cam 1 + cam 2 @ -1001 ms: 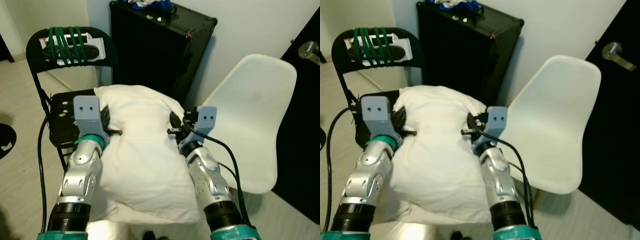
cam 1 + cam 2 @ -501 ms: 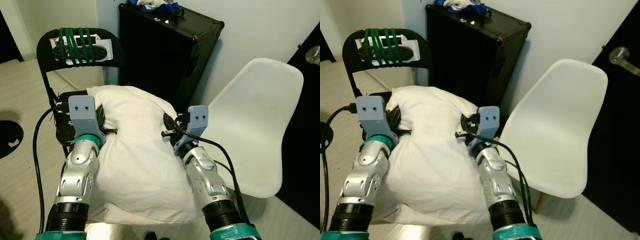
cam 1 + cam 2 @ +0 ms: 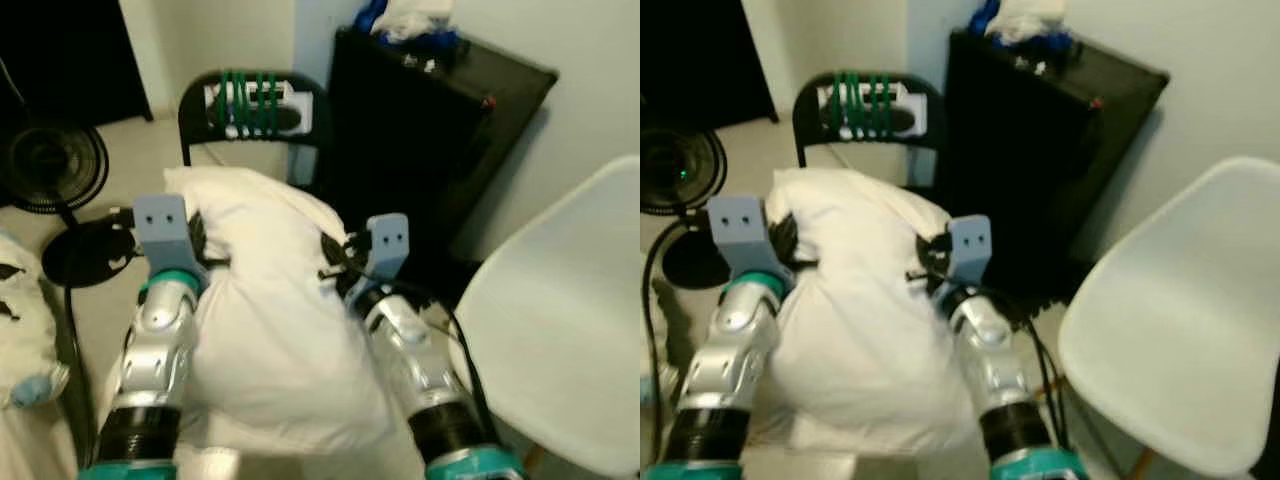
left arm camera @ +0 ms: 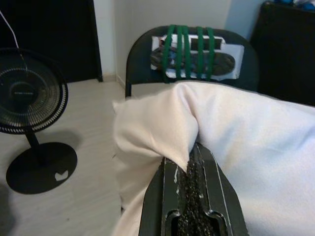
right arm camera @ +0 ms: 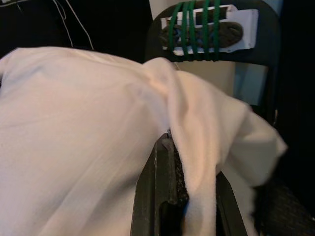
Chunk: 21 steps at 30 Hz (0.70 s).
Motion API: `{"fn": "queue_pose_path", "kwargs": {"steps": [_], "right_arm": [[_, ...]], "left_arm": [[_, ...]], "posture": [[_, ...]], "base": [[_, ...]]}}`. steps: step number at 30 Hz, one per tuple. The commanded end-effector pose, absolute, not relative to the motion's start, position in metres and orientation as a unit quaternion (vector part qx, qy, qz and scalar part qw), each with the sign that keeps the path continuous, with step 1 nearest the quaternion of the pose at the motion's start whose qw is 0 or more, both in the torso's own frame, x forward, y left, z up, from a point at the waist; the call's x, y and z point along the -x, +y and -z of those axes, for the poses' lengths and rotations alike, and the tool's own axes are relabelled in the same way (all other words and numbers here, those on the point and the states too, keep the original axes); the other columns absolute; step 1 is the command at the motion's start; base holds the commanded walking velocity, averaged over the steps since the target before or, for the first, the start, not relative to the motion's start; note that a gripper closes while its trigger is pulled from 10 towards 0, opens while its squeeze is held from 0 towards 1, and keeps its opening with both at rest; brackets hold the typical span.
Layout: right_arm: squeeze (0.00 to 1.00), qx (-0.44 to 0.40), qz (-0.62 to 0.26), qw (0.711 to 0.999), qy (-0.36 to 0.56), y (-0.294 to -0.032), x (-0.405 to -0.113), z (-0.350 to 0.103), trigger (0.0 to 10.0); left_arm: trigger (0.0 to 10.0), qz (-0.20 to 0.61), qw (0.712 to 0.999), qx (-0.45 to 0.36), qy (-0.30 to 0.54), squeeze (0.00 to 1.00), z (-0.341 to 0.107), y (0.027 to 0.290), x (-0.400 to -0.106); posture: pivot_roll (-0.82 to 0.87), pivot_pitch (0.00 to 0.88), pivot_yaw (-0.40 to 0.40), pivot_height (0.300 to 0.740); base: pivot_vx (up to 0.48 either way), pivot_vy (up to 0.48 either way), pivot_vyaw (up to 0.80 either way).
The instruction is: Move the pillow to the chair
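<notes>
Left eye view: the plump white fabric pillow (image 3: 265, 310) hangs in the air between the two silver arms, in front of the black folding chair with green cords wound round its backrest (image 3: 255, 105). The left tool (image 3: 205, 245) presses into the pillow's left edge and the right tool (image 3: 335, 262) into its right edge, both near the pillow's upper end. Both forearms reach forward and slightly inward, wrists level with each other. Beside the black chair stands a tall black case (image 3: 440, 140), and a white moulded plastic chair (image 3: 565, 330) sits well off to the right of it. A black floor fan (image 3: 50, 170) stands to the left of the black chair.

Right eye view: same layout; the pillow covers the black chair's seat from sight.

Left wrist view: the left tool's fingers (image 4: 167, 196) are clamped on a fold of the pillow, cloth bunched between them, with the black chair's backrest just beyond.

Right wrist view: the right tool's fingers (image 5: 157, 191) are pinched together on a gathered corner of pillow cloth, which drapes over one finger.
</notes>
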State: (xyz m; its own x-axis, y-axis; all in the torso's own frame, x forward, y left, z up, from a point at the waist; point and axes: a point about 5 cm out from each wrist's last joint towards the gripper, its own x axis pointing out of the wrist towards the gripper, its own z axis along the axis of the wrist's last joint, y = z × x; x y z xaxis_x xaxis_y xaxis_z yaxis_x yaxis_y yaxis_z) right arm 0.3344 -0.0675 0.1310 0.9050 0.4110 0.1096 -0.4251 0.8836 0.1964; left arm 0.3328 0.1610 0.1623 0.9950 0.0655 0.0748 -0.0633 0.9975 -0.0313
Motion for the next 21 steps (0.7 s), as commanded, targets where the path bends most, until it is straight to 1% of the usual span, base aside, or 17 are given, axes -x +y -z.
{"fn": "queue_pose_path", "kwargs": {"steps": [1,14,21], "right_arm": [[0.0,-0.114,-0.232,0.964,-0.058,-0.0596,-0.3333,-0.1411,10.0],[0.0,-0.116,-0.225,0.966,-0.055,-0.0623,-0.3318,-0.1378,10.0],[0.0,-0.12,-0.217,0.967,-0.058,-0.066,-0.3331,-0.1394,10.0]], "left_arm": [[10.0,-0.017,0.998,0.014,-0.054,0.0,-0.169,0.1557,-0.3335],[10.0,-0.016,0.998,0.018,-0.052,0.0,-0.1691,0.1548,-0.3345],[10.0,-0.014,0.999,0.019,-0.048,0.0,-0.1654,0.153,-0.3313]], "posture": [[0.16,0.021,-0.002,0.74],[0.16,0.031,0.009,0.74],[0.16,0.037,0.002,0.74]], "base": [[0.259,0.0,0.0],[0.26,0.0,0.0],[0.261,0.0,0.0]]}}
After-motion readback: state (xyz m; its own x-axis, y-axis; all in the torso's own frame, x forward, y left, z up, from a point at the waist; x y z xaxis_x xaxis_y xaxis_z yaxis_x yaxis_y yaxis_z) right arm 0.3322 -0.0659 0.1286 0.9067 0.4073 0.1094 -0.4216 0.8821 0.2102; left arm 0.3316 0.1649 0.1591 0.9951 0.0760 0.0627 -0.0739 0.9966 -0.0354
